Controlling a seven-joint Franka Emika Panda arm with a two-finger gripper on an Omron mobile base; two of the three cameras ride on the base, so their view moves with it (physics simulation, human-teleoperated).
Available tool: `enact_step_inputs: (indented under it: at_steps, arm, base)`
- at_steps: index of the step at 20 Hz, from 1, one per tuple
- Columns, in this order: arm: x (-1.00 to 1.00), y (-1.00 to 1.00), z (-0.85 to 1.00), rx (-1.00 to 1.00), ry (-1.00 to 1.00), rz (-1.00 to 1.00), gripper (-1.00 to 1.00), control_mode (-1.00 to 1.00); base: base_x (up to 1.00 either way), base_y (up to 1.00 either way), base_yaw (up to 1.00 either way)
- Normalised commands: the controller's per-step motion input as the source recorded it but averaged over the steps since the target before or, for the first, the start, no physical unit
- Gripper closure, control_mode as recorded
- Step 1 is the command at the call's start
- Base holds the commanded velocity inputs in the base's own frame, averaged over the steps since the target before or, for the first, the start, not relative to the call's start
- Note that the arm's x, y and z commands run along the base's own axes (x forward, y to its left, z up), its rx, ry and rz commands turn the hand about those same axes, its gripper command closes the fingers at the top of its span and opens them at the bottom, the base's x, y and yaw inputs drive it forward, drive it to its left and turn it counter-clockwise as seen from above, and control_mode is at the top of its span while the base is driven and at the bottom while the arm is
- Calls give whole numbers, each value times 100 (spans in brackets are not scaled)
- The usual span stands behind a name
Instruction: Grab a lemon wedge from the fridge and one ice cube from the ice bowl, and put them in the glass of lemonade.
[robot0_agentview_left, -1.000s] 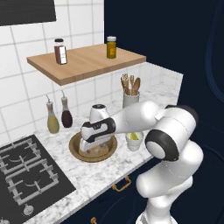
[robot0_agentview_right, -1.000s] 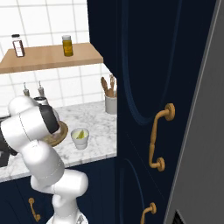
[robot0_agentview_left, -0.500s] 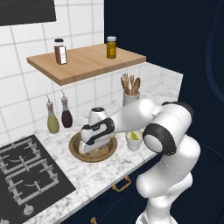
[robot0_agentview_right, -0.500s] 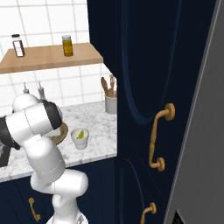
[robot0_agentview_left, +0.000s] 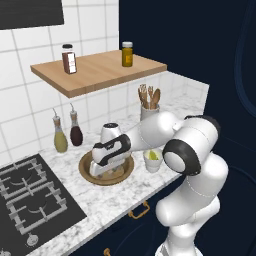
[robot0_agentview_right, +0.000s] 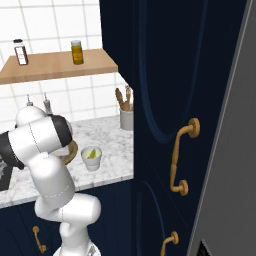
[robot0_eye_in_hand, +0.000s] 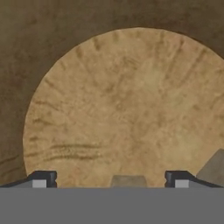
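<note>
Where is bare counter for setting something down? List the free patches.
Bare marble counter lies between the black gas hob and the wide brown wooden ice bowl, along the front edge. A smaller patch sits right of the whitish lemonade cup, before the white utensil pot. Crowded: the bowl, where the gripper reaches in, and the two bottles behind.

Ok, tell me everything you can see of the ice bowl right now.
The ice bowl is a wide, shallow, round dish of brown wood with a darker rim, sitting flat on the marble counter between the stove and the glass of lemonade. The gripper is lowered into it, jaws open, close above the pale, grained floor. A small greyish block, probably the ice cube, lies between the fingertips; another grey shape sits at the hand view's right edge. Whether the fingers touch the wood I cannot tell.
</note>
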Motion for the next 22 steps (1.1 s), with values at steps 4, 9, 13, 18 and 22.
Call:
enact_step_inputs:
  at_steps: [4, 9, 13, 18, 22]
  arm:
    - [-19, 0, -3, 0, 1, 0, -100, -100]
    - [-5, 0, 0, 0, 0, 0, -100, -100]
    - [-2, 0, -8, 0, 2, 0, -100, -100]
    - [0, 0, -8, 0, 7, 0, 100, -100]
    - [0, 0, 0, 0, 1, 0, 100, -100]
  base:
    - [0, 0, 0]
    - [0, 0, 0]
    - [0, 0, 0]
    - [0, 0, 0]
    - [0, 0, 0]
